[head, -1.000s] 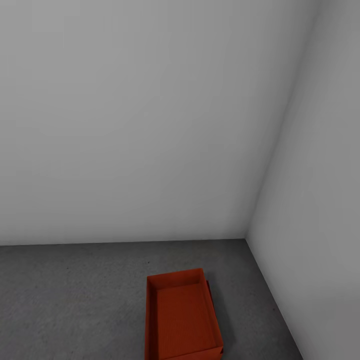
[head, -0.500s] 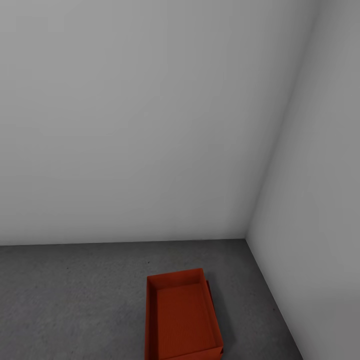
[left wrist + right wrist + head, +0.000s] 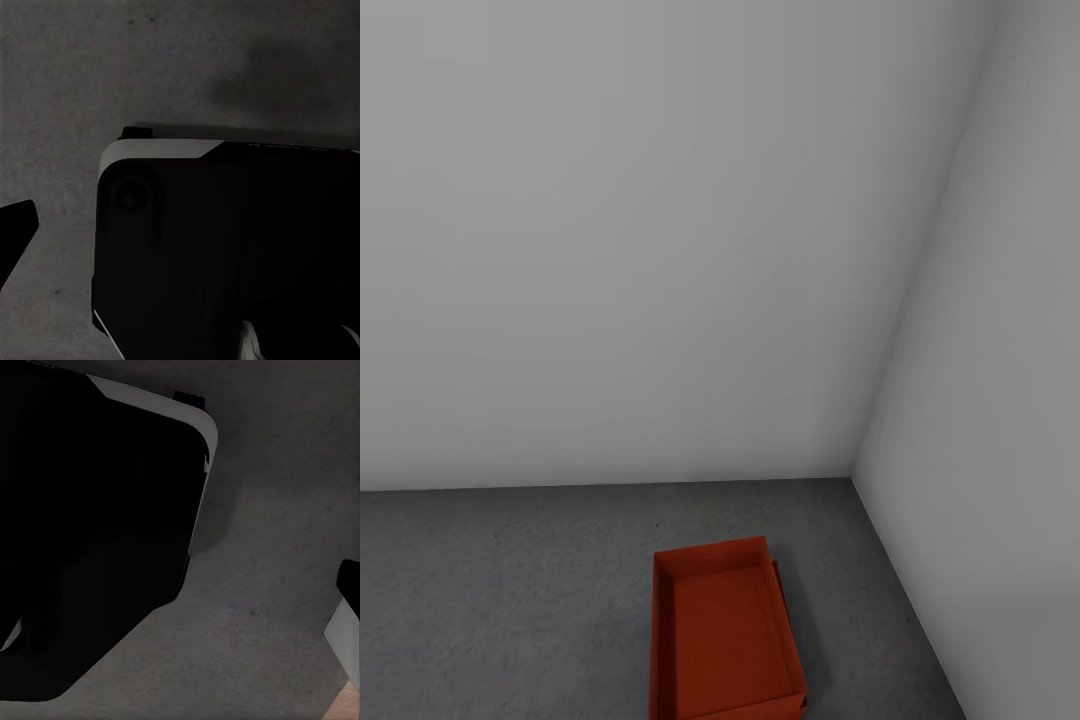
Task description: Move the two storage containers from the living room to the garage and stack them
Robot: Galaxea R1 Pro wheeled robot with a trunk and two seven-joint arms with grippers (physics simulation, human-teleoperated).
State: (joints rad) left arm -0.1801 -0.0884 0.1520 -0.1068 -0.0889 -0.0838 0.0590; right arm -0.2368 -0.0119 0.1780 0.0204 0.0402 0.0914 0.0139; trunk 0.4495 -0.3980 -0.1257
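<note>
Grey mottled concrete floor (image 3: 510,600) lying in the garage corner, meeting two plain pale walls (image 3: 660,250). Resting on that floor, low in the head view and right of centre: one orange-red storage container (image 3: 725,630), open side up, empty, long axis running away from the camera. Peeking out along its right side: a narrow dark-red edge of the second container (image 3: 781,590), sitting underneath. Standing well apart from both walls.

Looking down in both wrist views at the same concrete, with the dark robot body (image 3: 225,255) covering much of each. Showing just one dark tip each for the left gripper (image 3: 16,229) and right gripper (image 3: 346,619); spread or pressed together cannot be told.
</note>
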